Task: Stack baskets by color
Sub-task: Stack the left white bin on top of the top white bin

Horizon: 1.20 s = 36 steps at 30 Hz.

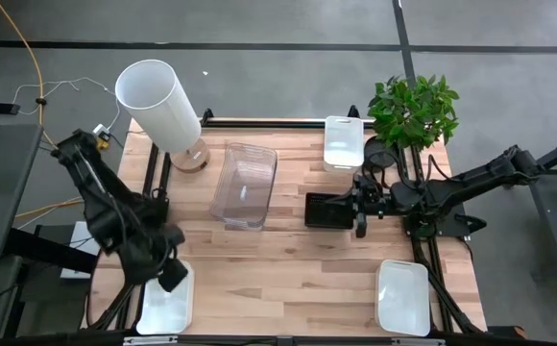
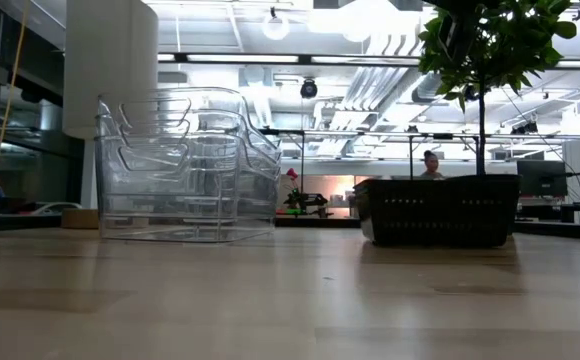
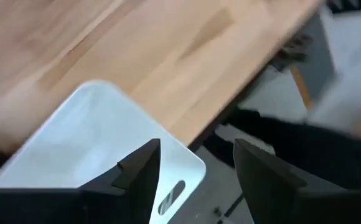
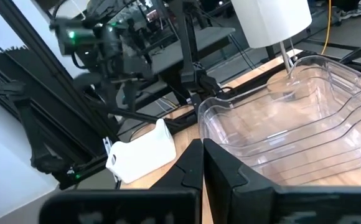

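A nested stack of clear baskets stands on its base at the table's middle. A black basket sits on the table right of it. White baskets rest at the near left corner, the near right corner and the far right. My left gripper hangs open, pointing down over the end of the near-left white basket that has a handle slot, touching nothing. My right gripper is shut and held level high above the black basket.
A tall white cylinder stands at the far left, just behind the clear stack. A green potted plant stands at the far right corner. The near-left white basket lies close to the table's edge.
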Each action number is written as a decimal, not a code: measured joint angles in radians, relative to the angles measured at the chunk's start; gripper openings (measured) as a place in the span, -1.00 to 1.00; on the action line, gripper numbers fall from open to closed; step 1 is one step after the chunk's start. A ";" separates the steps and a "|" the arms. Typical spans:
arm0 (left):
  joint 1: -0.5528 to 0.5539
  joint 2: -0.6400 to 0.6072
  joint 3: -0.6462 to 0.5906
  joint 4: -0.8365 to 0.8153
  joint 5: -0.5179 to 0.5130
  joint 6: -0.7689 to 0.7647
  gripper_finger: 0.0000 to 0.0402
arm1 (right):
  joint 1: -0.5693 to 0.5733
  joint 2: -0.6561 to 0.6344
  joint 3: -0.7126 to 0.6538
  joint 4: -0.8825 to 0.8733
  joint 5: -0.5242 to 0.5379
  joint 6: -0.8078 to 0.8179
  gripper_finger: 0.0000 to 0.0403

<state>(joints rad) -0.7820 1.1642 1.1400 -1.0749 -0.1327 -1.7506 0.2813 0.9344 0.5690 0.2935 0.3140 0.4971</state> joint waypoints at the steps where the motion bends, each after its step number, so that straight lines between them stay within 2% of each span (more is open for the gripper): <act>1: -0.022 0.021 0.000 -0.010 -0.014 -0.067 -0.04 | 0.000 0.000 0.000 -0.001 -0.002 0.000 -1.00; 6: -0.071 0.128 0.000 -0.011 -0.029 -0.298 -0.04 | 0.000 0.000 0.000 -0.008 -0.003 0.000 -1.00; 12: -0.075 0.261 0.000 -0.007 0.038 -0.413 -0.04 | 0.000 0.000 0.000 -0.020 -0.003 0.000 -1.00; 20: -0.075 0.363 0.000 0.111 0.077 -0.433 -0.04 | 0.000 0.000 0.000 -0.023 -0.004 0.000 -1.00; 36: -0.042 0.459 0.000 0.160 0.103 -0.417 -0.07 | 0.000 0.000 0.000 -0.026 -0.030 -0.004 -1.00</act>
<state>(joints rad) -0.8242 1.6234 1.1397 -0.9149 -0.0295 -2.1681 0.2813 0.9344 0.5694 0.2676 0.2844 0.4927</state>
